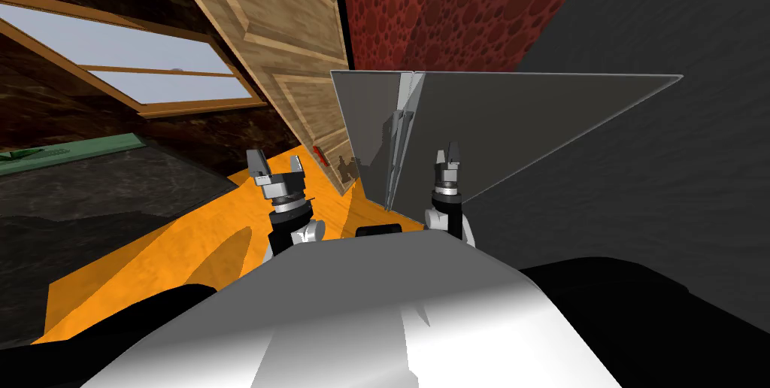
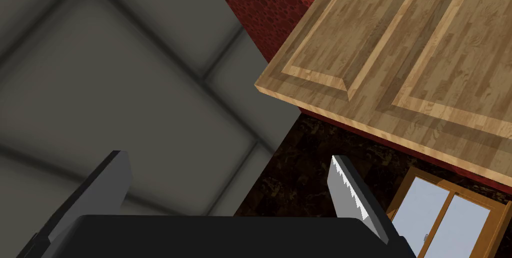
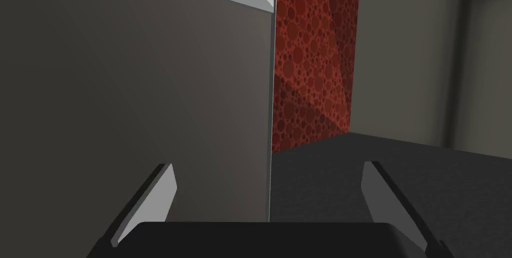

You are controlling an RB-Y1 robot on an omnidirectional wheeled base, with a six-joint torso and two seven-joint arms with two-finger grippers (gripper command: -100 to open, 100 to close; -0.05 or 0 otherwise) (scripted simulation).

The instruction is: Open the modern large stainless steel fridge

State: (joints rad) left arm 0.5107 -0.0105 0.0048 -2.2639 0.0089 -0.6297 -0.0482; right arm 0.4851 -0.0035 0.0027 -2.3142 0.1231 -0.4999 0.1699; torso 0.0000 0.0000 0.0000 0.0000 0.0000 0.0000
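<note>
The fridge [image 1: 481,120] stands straight ahead. It is a plain grey box with its back to the red spotted wall [image 1: 451,7], and its two doors meet at a seam left of its middle. A pair of slim upright handles [image 1: 396,135] runs side by side along that seam. The fridge's left edge is just beside a leaning wooden panelled door [image 1: 278,37]. The lower corner on that side meets the orange floor [image 1: 218,240].

The right gripper [image 1: 449,156] is raised in front of the wider right-hand door, near the handles and a little to their right. In the right wrist view its fingers [image 3: 162,192] are spread wide and hold nothing. A thin pale vertical edge of the grey fridge panel runs down between them to the gripper's body. The edge touches neither finger. Past that edge the space lies open back to the red wall.

The left gripper [image 1: 277,167] is raised over the orange floor, well apart from the fridge's left edge and near the foot of the wooden door. Its fingers [image 2: 112,180] are also spread, with nothing between them.
</note>
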